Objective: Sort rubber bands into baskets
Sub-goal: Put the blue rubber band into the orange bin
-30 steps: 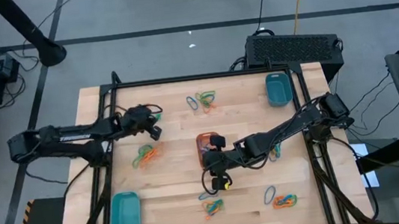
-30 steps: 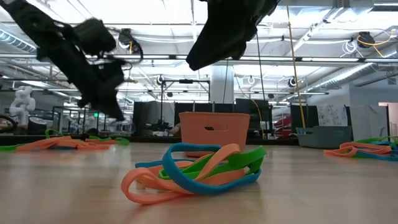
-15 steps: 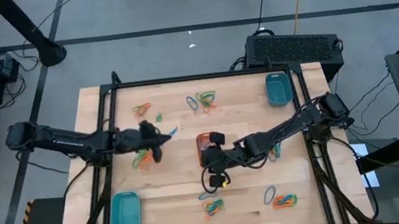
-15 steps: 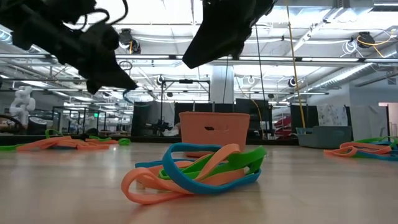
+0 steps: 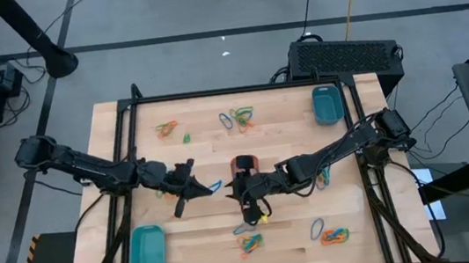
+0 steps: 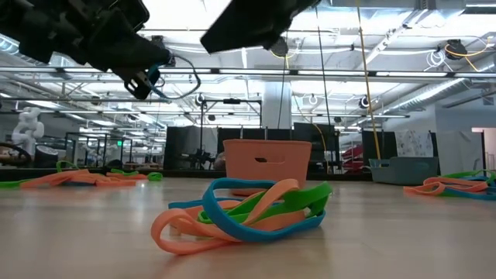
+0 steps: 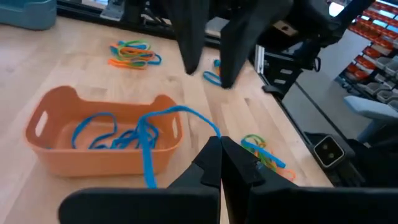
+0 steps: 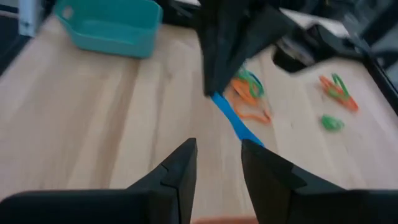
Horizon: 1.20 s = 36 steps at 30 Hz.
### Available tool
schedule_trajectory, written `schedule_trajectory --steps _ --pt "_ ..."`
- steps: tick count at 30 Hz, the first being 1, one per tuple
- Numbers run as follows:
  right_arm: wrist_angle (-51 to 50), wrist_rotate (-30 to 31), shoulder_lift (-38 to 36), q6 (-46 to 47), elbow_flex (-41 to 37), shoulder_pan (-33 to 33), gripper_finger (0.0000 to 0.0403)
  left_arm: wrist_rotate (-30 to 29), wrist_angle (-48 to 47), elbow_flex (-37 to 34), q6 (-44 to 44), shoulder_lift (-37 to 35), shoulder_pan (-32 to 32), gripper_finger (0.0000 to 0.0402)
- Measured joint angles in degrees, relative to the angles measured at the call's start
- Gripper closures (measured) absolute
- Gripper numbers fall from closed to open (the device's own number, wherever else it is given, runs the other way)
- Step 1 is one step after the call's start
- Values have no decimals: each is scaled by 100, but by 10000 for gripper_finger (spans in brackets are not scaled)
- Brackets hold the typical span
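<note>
Near the table's middle, we see the left gripper (image 5: 198,185) pressed shut on a blue band (image 7: 149,134), its tips just beside the orange basket (image 7: 102,152). In the left wrist view that band hangs in the air from the pinched fingers (image 7: 239,163), in front of the basket with other blue loops lying inside. The right gripper (image 5: 248,202) hangs over the near side of the same basket with its two fingers (image 8: 175,171) standing apart and nothing between them; in its own view the left gripper shows ahead of it with the blue band trailing below.

We count two teal baskets: one (image 5: 146,250) at the near left corner and one (image 5: 326,104) at the far right. Loose bands lie in mixed clumps of orange, green and blue: a pile (image 5: 249,244) near the front edge, another (image 5: 335,236) to its right with a single loop just beside it, a cluster (image 5: 238,117) at the far middle, and a small group (image 5: 167,128) at the far left with a green band near it. From table height, the front pile (image 6: 244,213) lies before the orange basket (image 6: 266,162).
</note>
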Motion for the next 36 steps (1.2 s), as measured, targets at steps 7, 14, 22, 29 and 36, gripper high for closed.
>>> schedule_trajectory --steps 7,14,22,29,36 --pt "400 -165 0 -629 0 2 280 242 -12 188 101 251 0 400" --pt "453 -307 141 -633 2 2 224 257 -18 390 104 458 -23 400" --pt "376 -290 153 -474 2 -53 178 274 -21 526 291 608 -146 400" --pt "175 -291 153 -430 2 -52 229 274 106 529 304 608 -146 400" --pt "168 -288 153 -396 2 -58 371 248 95 530 421 608 -146 400"
